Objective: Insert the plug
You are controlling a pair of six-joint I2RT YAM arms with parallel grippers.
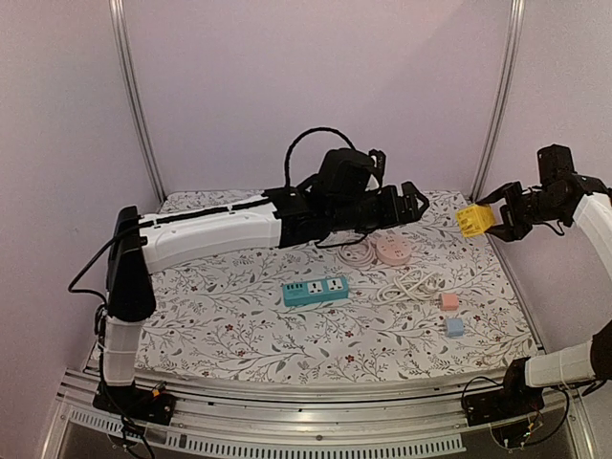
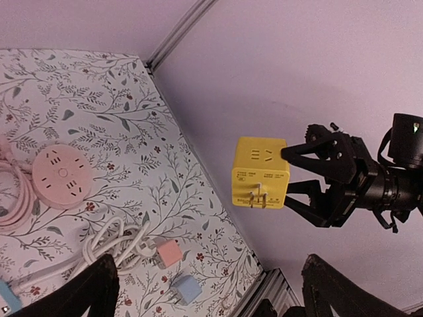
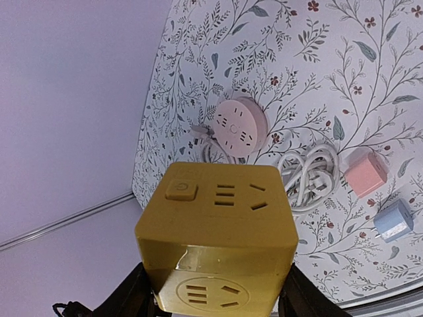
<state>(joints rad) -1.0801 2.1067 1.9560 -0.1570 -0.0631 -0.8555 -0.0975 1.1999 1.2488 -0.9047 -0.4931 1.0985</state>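
Note:
My right gripper (image 1: 494,221) is shut on a yellow cube adapter (image 1: 473,220) and holds it in the air above the table's far right edge. In the left wrist view the cube (image 2: 260,173) shows metal prongs on its lower face. In the right wrist view the cube (image 3: 218,224) fills the space between my fingers (image 3: 125,297), sockets and a button facing the camera. My left gripper (image 1: 413,203) is open and empty, raised over the table's middle, pointing toward the cube. A teal power strip (image 1: 315,290) lies flat on the floral cloth.
A round pink socket (image 1: 392,251) with a coiled cord lies behind the strip. A white cable bundle (image 1: 411,282), a pink adapter (image 1: 449,301) and a blue adapter (image 1: 454,326) lie at the right. Metal frame posts (image 1: 497,96) stand at the back corners.

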